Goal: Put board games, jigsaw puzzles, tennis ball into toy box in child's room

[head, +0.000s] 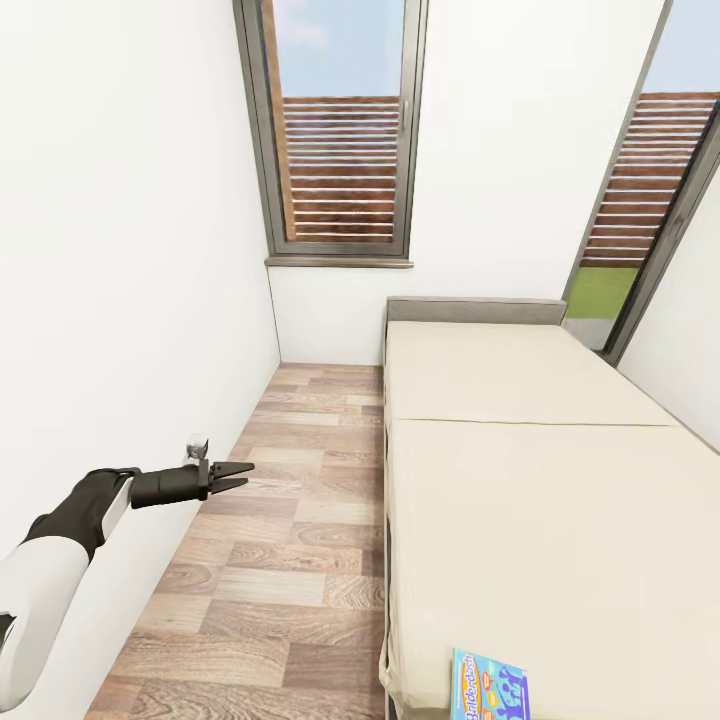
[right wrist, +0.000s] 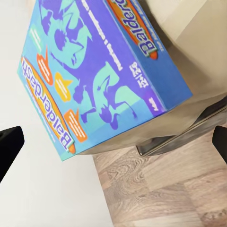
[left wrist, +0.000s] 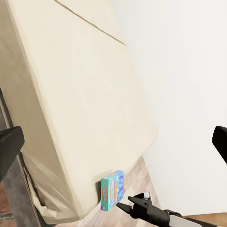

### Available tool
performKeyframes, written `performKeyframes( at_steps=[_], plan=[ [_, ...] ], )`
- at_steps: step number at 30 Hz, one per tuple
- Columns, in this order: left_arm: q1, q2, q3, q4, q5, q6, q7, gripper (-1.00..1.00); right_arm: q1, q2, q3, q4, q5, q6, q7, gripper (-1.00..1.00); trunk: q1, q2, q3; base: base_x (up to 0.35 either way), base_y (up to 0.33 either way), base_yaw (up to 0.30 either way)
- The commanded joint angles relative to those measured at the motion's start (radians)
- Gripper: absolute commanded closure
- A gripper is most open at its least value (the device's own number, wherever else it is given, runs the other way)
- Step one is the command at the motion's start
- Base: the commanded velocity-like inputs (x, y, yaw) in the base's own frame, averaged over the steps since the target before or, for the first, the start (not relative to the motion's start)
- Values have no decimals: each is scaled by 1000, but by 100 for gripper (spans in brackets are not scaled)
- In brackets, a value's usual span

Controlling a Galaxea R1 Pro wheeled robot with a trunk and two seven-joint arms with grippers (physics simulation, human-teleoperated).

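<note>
Teal-blue board game (head: 489, 686) on cream bed (head: 540, 480), wood-plank floor (head: 280, 540).

The head camera looks down along the wide cream two-part bed (head: 530, 480) toward the far windows. Both wrist cameras share its near corner, the right one closest to the teal-blue Balderdash game box (right wrist: 99, 71).

— What do we see up by the far wall?
— We see a tall window (head: 340, 130) with a grey frame, and brown wooden slats (head: 340, 165) outside it.
— And on the right?
— We see a glass door (head: 655, 170) there, with green grass (head: 600, 292) and blue sky outside.
</note>
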Motion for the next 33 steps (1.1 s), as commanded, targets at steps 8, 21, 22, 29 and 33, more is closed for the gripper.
performKeyframes(
  at_steps=[8,21,22,29,33],
  plan=[
    [-1,-1,0,0,1,10,-2,-100,-1,7,-7,-2,-11,10,2,-100,0,0,-1,0,0,0],
    [-1,-1,0,0,1,10,-2,-100,-1,8,-11,-2,-19,9,-1,-100,0,0,-1,0,0,0],
    [-1,-1,0,0,1,10,-2,-100,-1,8,-12,-2,-19,9,-1,-100,0,0,-1,0,0,0],
    [-1,-2,0,0,1,10,-1,-100,-1,9,-12,-2,-19,9,0,-100,0,0,-1,0,0,0],
    [-1,-1,0,0,1,9,-1,-100,-1,10,-12,-2,-19,9,0,-100,0,0,-1,0,0,0]
  ],
)
